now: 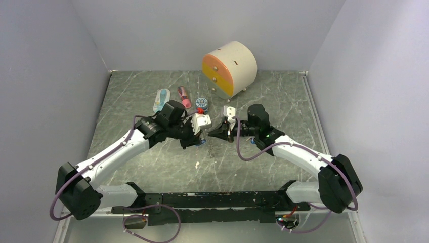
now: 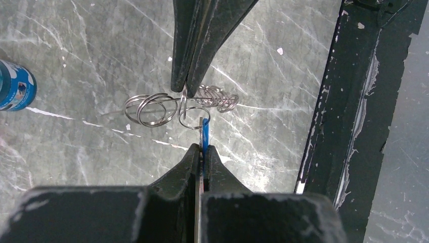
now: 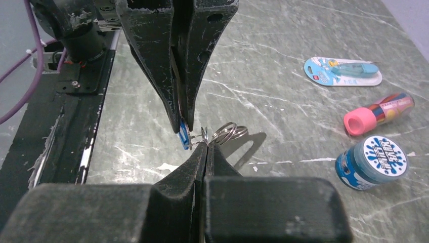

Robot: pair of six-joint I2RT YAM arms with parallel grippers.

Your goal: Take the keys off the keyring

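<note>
My two grippers meet tip to tip above the middle of the table. My left gripper (image 2: 202, 148) (image 1: 199, 140) is shut on the blue-tagged key (image 2: 204, 132), which also shows in the right wrist view (image 3: 183, 136). The key hangs on a small wire loop of the keyring (image 2: 152, 109), a silvery chain of linked wire rings held well above the table. My right gripper (image 3: 206, 146) (image 1: 212, 134) is shut on a ring of the keyring (image 3: 230, 132) right beside the key. The green-tagged key is not in view.
A round blue tin (image 3: 372, 162), a pink-capped tube (image 3: 377, 112) and a pale blue oval card (image 3: 343, 71) lie behind the grippers. A round cabinet with orange and yellow drawers (image 1: 230, 68) stands at the back. The black base rail (image 2: 354, 101) runs along the near edge.
</note>
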